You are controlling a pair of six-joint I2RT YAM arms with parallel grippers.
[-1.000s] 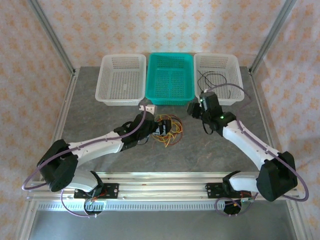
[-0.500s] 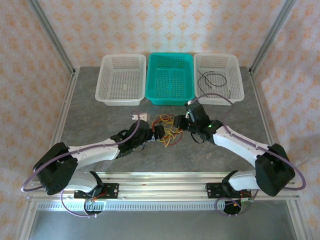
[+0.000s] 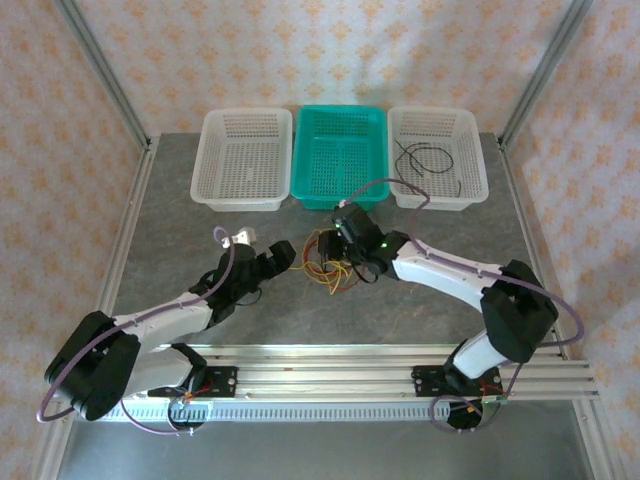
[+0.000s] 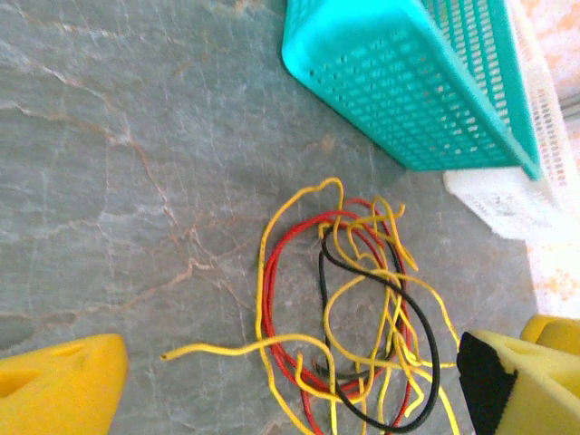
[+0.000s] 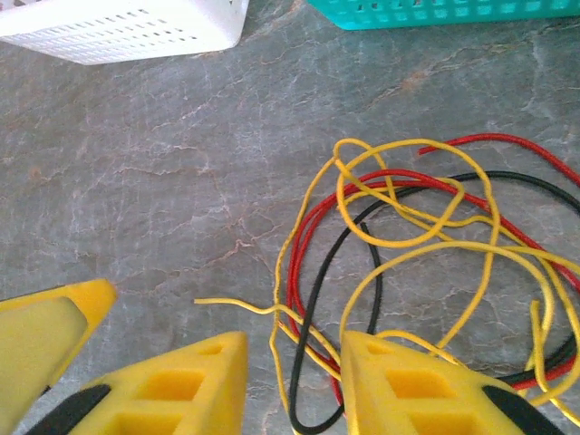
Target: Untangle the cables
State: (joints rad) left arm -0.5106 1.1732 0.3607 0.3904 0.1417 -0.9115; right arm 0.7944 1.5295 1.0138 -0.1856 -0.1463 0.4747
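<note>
A white basket [image 3: 243, 160] sits at the left of the table's [image 3: 170, 240] far edge. Nearer the middle, a small white piece [image 3: 243, 238] is part of the left arm. The left gripper [image 3: 279, 253] is left of the table's centre with its jaws spread wide and nothing between them. Its yellow fingers [image 4: 59, 388] frame the cables from a short way off without touching them.

The cables [image 3: 330, 263] lie in a loose heap at the table's centre, with red, yellow and black strands looped through each other. One yellow end pokes out to the left. A teal basket [image 3: 338, 158] stands at the middle of the far edge, behind the heap.

The right gripper [image 5: 288, 385] is above the heap's far side with its jaws partly open. Black, red and yellow strands lie on the table below the gap, so nothing is pinched. A second white basket [image 3: 470, 165] at the right of the far edge holds a lone black cable [image 3: 428, 152].
</note>
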